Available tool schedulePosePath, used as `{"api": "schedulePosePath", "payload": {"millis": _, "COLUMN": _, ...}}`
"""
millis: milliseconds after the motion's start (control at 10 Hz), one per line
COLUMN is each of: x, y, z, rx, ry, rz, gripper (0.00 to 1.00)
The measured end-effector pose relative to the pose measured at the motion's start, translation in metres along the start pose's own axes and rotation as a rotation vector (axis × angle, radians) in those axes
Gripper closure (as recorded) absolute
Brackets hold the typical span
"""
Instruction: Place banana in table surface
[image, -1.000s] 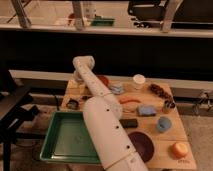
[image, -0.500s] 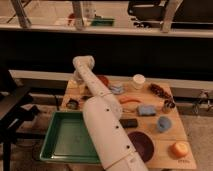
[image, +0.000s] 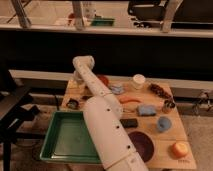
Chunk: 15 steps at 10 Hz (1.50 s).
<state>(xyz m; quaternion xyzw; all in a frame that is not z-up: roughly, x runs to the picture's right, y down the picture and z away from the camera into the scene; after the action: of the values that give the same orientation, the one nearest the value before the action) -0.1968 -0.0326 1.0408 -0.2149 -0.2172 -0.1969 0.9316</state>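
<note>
My arm reaches from the bottom of the camera view up over the table surface (image: 150, 155) and bends down at the far left corner. The gripper (image: 77, 82) hangs there, low over the tabletop and mostly hidden behind the wrist. A small pale-yellow shape right at it looks like the banana (image: 73, 85). I cannot tell whether it is held or lying on the wood.
A green tray (image: 64, 145) sits at the front left. On the table are a white cup (image: 138, 80), an orange-red carrot piece (image: 131, 100), blue pieces (image: 147, 110), a dark red plate (image: 142, 145), an orange item (image: 179, 149) and a small dark object (image: 73, 103).
</note>
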Motion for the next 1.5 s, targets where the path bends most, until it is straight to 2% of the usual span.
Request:
{"api": "schedulePosePath", "payload": {"millis": 400, "x": 0.000, "y": -0.001, "z": -0.001, "rx": 0.001, "ry": -0.001, "rz": -0.004, "gripper": 0.30}}
{"api": "schedulePosePath", "payload": {"millis": 500, "x": 0.002, "y": -0.007, "z": -0.005, "rx": 0.023, "ry": 0.001, "rz": -0.016, "gripper": 0.30}}
{"api": "schedulePosePath", "payload": {"millis": 600, "x": 0.008, "y": -0.008, "z": -0.013, "rx": 0.032, "ry": -0.012, "rz": -0.020, "gripper": 0.30}}
{"api": "schedulePosePath", "payload": {"millis": 900, "x": 0.016, "y": -0.026, "z": -0.068, "rx": 0.100, "ry": -0.070, "rz": -0.039, "gripper": 0.22}}
{"api": "schedulePosePath", "payload": {"millis": 1000, "x": 0.017, "y": -0.027, "z": -0.077, "rx": 0.103, "ry": -0.079, "rz": -0.039, "gripper": 0.22}}
{"api": "schedulePosePath", "payload": {"millis": 1200, "x": 0.011, "y": -0.028, "z": -0.083, "rx": 0.112, "ry": -0.109, "rz": -0.050, "gripper": 0.22}}
{"api": "schedulePosePath", "payload": {"millis": 1500, "x": 0.004, "y": -0.017, "z": -0.077, "rx": 0.156, "ry": -0.161, "rz": -0.063, "gripper": 0.22}}
